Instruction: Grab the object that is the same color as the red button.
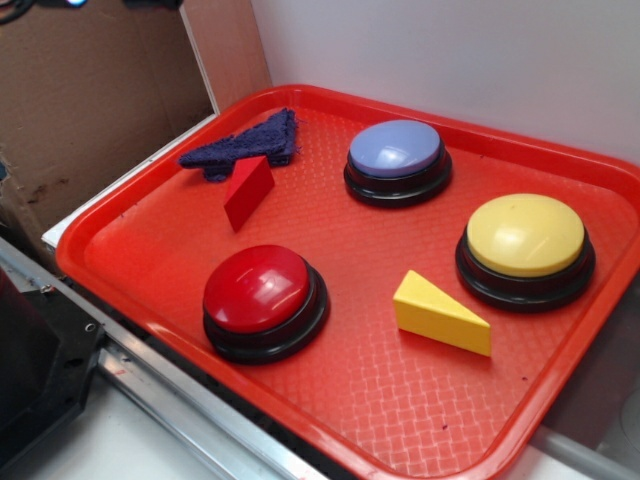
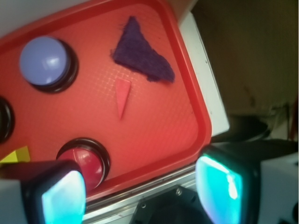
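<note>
So the setup is a red tray (image 1: 140,190) with three dome buttons spread out on it: the red button (image 1: 258,290) at the lower left of the exterior view, a lavender-blue button (image 1: 396,150) up top, and a yellow button (image 1: 525,236) on the right. Looks laid out as a color-matching test, since there's a decoy yellow wedge (image 1: 440,313) sitting between the red and yellow buttons, lower middle of the frame.

The thing to grab is the red wedge (image 1: 248,191), upper left of the exterior view, just in front of a dark blue rag (image 1: 243,146). It's red on a red tray, so it kind of blends in, which I'd guess is the point. In the wrist view it shows as a thin sliver in the middle of the frame.

The end effector (image 2: 140,189) is at the bottom of the wrist view, fingers spread wide with nothing between them, hanging over the tray's edge and well apart from the wedge.

No brand names, labels or writing anywhere I can see.
</note>
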`<state>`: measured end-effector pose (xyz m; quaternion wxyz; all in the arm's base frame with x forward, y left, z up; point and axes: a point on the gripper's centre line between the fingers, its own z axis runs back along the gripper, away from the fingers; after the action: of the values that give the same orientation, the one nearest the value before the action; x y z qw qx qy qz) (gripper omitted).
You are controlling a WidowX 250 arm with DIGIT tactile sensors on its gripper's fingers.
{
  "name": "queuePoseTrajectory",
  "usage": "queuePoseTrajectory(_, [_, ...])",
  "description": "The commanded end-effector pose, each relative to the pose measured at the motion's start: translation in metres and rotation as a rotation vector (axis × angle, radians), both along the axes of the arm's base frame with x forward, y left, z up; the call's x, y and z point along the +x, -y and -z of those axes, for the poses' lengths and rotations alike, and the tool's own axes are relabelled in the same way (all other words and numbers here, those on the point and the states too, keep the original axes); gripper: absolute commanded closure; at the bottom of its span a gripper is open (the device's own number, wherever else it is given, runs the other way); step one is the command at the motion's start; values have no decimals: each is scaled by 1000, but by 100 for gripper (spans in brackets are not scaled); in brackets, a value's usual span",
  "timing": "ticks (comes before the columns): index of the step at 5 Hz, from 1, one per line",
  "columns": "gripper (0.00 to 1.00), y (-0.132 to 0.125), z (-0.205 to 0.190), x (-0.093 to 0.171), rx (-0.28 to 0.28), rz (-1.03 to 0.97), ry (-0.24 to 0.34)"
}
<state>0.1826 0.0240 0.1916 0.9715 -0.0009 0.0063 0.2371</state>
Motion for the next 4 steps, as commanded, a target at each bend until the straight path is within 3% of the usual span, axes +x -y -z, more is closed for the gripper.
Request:
queuePoseTrajectory(1, [0,-6,-7,-1,1,-18,39])
queuePoseTrajectory(2, [0,-6,-7,-1,1,-18,39])
queuePoseTrajectory(3, [0,1,17,29,49,0,124])
queuePoseTrajectory(4, [0,5,36,56,80,9,108])
